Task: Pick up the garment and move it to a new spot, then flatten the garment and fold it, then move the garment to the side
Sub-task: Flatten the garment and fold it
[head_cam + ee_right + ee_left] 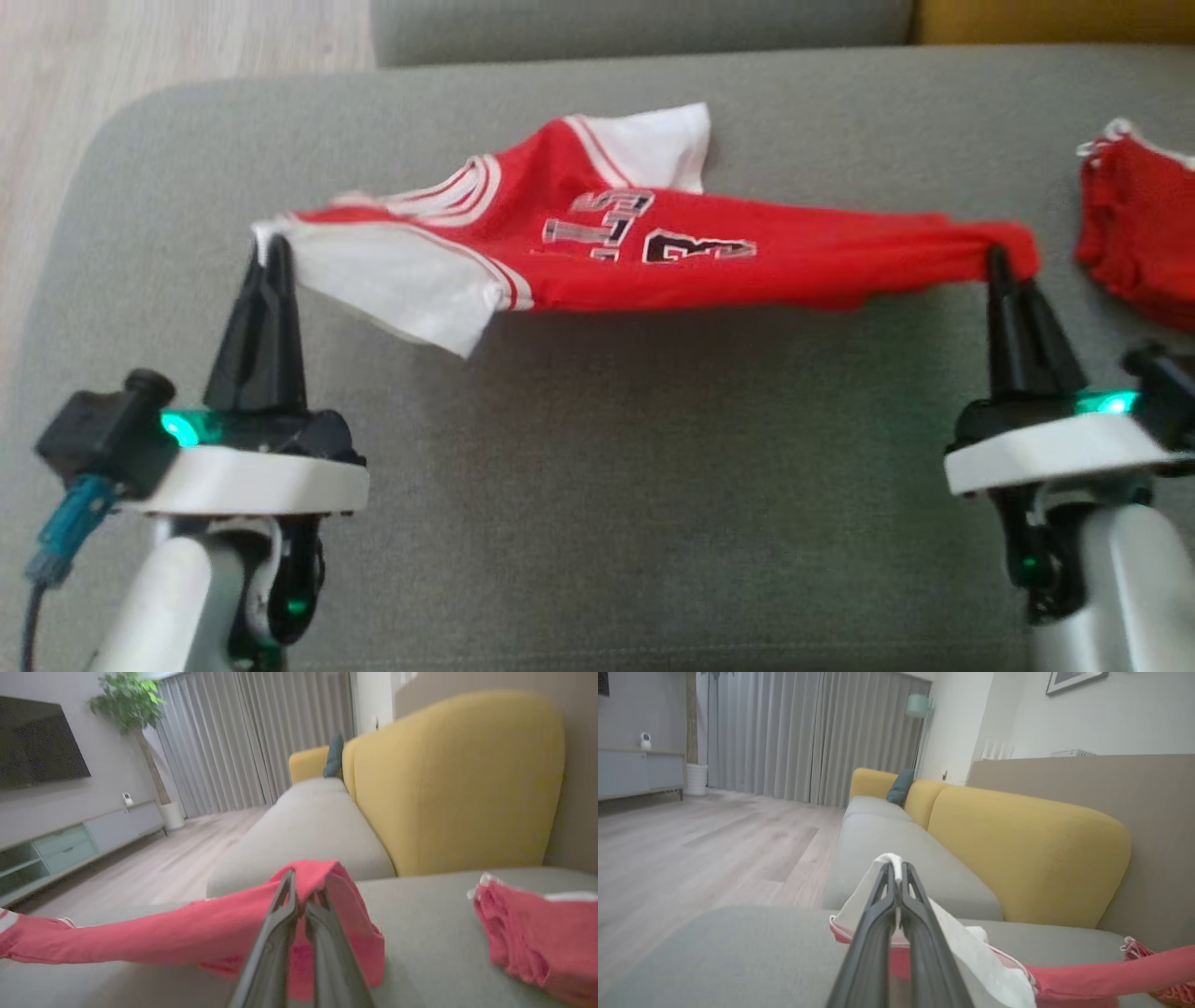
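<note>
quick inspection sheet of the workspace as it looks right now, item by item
surface: grey cushion, smooth, no spills seen
job's things: jersey, red and white, stretched between both grippers, apparently lifted off the cushion
clutter: red garment, folded at the right edge, apart from the jersey
grippers: left gripper shut on the jersey's white end; right gripper shut on its red end
cables: cable with blue plug by the left wrist, away from the cloth
surroundings: yellow backrest, grey curtains, wood floor

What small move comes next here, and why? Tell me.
Probably lower both hands together, laying the jersey on the grey cushion. The left hand pinches its white sleeve, the right hand its red end, and it hangs stretched between them.
</note>
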Controlling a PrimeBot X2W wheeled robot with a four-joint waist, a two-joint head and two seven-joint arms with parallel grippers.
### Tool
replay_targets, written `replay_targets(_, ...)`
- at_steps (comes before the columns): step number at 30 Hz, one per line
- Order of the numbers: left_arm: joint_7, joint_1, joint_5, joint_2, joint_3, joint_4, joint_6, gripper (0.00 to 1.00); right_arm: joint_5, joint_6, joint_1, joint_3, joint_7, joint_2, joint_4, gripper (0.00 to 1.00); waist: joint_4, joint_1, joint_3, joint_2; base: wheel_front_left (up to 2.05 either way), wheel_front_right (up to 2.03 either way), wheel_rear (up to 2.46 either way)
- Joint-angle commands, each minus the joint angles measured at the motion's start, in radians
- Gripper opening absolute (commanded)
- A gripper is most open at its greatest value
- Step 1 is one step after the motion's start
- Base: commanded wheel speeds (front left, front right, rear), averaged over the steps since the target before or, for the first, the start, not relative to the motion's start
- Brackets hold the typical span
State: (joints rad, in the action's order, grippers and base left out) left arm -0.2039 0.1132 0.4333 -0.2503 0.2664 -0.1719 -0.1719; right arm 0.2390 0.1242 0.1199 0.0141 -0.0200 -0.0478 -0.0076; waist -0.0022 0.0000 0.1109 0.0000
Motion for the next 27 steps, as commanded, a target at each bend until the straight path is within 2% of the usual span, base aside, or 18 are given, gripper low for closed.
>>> replay_targets(1, -0.001, 0.063, -0.009, -0.027, -0.048, -0.045, -0.008, 0.00, 0.006, 0.007, 0.019, -0.019, 0.001, -0.002, -0.049, 0.00, -0.014, 0.0000, -0.021, 0.0000, 0.00, 0.00, 0.00)
replay_targets(2, 0.008, 0.078, -0.024, -0.041, -0.049, -0.095, -0.010, 0.00, 0.003, 0.007, 0.008, -0.011, 0.010, -0.002, -0.138, 0.00, -0.019, 0.0000, -0.040, 0.0000, 0.00, 0.00, 0.00)
replay_targets(7, 0.044, 0.131, -0.068, -0.081, -0.046, -0.228, -0.010, 0.00, -0.015, 0.007, 0.007, 0.017, 0.023, -0.002, -0.325, 0.00, -0.028, 0.0000, -0.081, 0.0000, 0.00, 0.00, 0.00)
replay_targets(17, 0.188, 0.317, -0.132, -0.155, -0.034, -0.439, 0.015, 0.00, -0.089, 0.007, 0.067, 0.062, 0.090, -0.002, -0.554, 0.00, -0.032, 0.0000, -0.093, 0.0000, 0.00, 0.00, 0.00)
replay_targets(21, 0.247, 0.411, -0.126, -0.160, -0.016, -0.423, 0.036, 0.00, -0.110, 0.007, 0.107, 0.040, 0.131, -0.014, -0.581, 0.00, -0.027, 0.0000, -0.059, 0.0000, 0.00, 0.00, 0.00)
replay_targets(27, 0.294, 0.600, -0.105, -0.164, 0.000, -0.253, 0.093, 0.00, -0.109, 0.007, 0.246, 0.013, 0.167, -0.047, -0.510, 0.00, -0.022, 0.0000, 0.037, 0.0000, 0.00, 0.00, 0.00)
